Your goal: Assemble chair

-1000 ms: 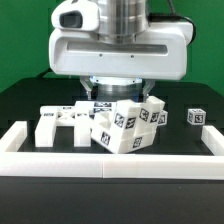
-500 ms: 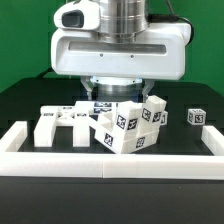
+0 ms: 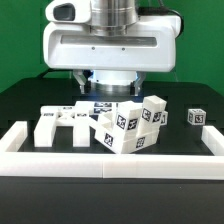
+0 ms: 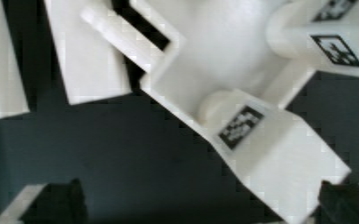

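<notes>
**End effector spread wide above the chair**

The end effector hangs at the upper centre of the exterior view. Its fingers stand far apart and pinch nothing. Just below, at frame centre, the chair is a tilted, tagged white cluster on the black counter. Flat slabs lie to the cluster's left, and a small tagged cube lies apart at right. A white border rail crosses the lower frame.

broad white boxy claw housing, grey metal cylinder above, dark fingertips
</notes>
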